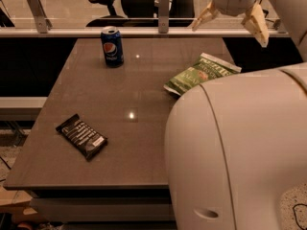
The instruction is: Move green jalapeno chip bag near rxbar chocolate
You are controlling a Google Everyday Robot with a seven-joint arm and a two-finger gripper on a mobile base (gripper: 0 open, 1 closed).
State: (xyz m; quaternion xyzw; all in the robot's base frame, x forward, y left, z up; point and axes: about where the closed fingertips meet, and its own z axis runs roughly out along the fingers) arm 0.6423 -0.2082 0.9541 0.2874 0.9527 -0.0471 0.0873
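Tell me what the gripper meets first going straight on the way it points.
Likely the green jalapeno chip bag: the gripper, open above the far right of the table, points down at it; depth is unclear.

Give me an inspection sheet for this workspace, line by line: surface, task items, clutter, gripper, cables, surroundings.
Surface: brown table, flat, no spills seen.
Job's things: green jalapeno chip bag lies far right, near corner hidden behind the robot's arm; rxbar chocolate lies flat front left, well apart from it.
Clutter: Pepsi can upright, far left.
Gripper: gripper above the table's far right edge, fingers open, holding nothing.
Cables: what looks like a dark cable on the floor, bottom right.
Surroundings: rail and office chair behind the table.
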